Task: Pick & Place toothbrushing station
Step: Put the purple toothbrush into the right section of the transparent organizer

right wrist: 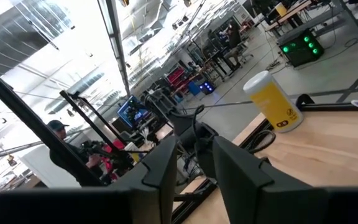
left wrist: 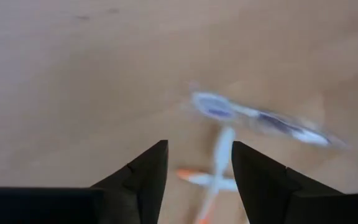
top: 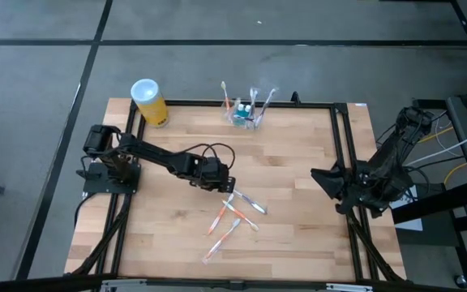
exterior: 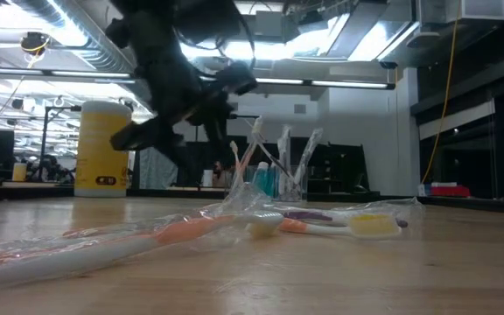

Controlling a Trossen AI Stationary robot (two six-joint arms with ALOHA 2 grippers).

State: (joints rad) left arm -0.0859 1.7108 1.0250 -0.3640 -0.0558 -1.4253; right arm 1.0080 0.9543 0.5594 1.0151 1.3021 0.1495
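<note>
Reach step, I judge: the left gripper (top: 227,185), jaws parted and empty, hovers over wrapped toothbrushes (top: 235,215); next, descend and close, then carry to the toothbrushing station (top: 244,116) far beyond the jaws at the worktop (top: 298,203) edge.

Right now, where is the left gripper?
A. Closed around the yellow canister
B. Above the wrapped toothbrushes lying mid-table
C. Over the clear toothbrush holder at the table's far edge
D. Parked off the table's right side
B: the high view shows the left gripper right beside the wrapped toothbrushes mid-table, and the left wrist view shows its open fingers framing one below, nothing held.
</note>
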